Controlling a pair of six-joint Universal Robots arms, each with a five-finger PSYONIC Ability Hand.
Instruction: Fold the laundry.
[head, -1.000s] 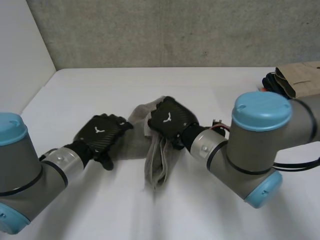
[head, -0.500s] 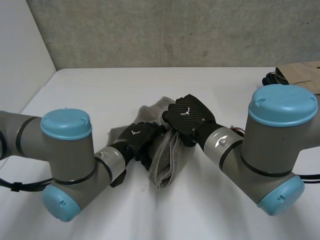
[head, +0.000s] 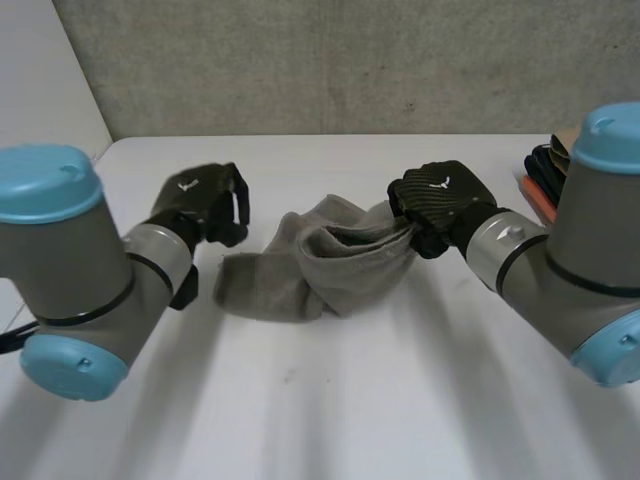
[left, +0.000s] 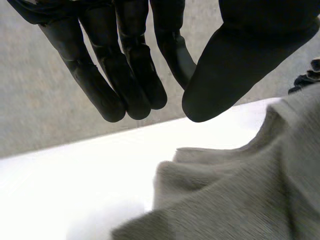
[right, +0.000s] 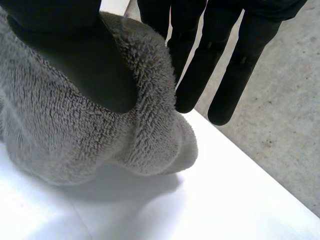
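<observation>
Head view: the right hand (head: 438, 200), right of centre, has one end of the grey terry towel (head: 335, 270) – that end is held up off the white table (head: 330, 400) while the rest sags in crumpled folds across the middle of the frame, its far end flat on the table. The left hand (head: 200, 205) hovers at centre left, just beside that flat end and apart from it. A small stack of dark and orange things (head: 542, 168) sits at the right edge.

Left wrist view: the left hand (left: 125, 60) is closed, thumb against the index finger, holding nothing; the towel (left: 240, 200) lies below its fingertips.

Right wrist view: the right hand's thumb (right: 75, 55) presses the fluffy towel (right: 65, 135) against straight fingers (right: 200, 65) – a firm pinch.
</observation>
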